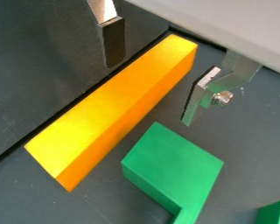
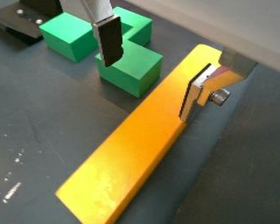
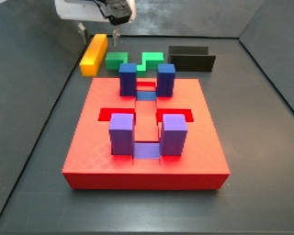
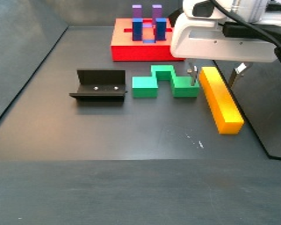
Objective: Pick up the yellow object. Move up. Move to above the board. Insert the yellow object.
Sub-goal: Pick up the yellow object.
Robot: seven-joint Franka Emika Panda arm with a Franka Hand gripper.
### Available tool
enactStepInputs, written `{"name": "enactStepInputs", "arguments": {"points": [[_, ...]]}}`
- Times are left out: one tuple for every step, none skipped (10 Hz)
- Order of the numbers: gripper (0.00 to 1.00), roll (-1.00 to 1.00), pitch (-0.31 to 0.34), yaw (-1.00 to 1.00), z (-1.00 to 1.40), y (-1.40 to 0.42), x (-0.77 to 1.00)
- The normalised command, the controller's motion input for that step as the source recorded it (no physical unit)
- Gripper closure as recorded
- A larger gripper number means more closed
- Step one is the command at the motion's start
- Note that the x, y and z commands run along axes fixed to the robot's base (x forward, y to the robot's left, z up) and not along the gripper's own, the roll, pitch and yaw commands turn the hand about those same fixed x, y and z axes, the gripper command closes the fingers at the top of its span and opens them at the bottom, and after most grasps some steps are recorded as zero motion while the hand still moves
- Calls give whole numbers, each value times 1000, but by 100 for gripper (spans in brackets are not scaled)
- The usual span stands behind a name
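Gripper (image 2: pixel 154 66) straddles the yellow object (image 2: pixel 136 153), green block (image 2: pixel 130 68) beside.

Both wrist views look down close past the claw (image 1: pixel 154 70); both side views face the board (image 3: pixel 143 138) from opposite ends

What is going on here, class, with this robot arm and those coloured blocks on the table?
The gripper sits low over the middle of the yellow object, fingers open on either side and not yet closed on it. The bar lies flat on the dark floor beside the green block. The board, with its blue and purple blocks, lies apart from it, and the fixture stands past the green block. So the pick-up is about to happen; nothing is lifted or inserted.
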Motion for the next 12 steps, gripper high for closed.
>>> {"name": "enactStepInputs", "arguments": {"points": [[0,40,0,126,-391,0,0],[0,39,0,186,-274,23,57],[0,0,0,260,-200,134,74],[0,0,0,291,-134,129,83],[0,0,0,283,-140,100,54],[0,0,0,226,-143,3,0],[0,0,0,103,-163,0,-6],[0,0,0,0,-134,0,-171],[0,0,0,0,-160,-86,-103],[0,0,-9,-34,-126,-117,-80],[0,16,-11,-49,-177,-69,-83],[0,0,-27,-54,-171,-26,-77]]}}
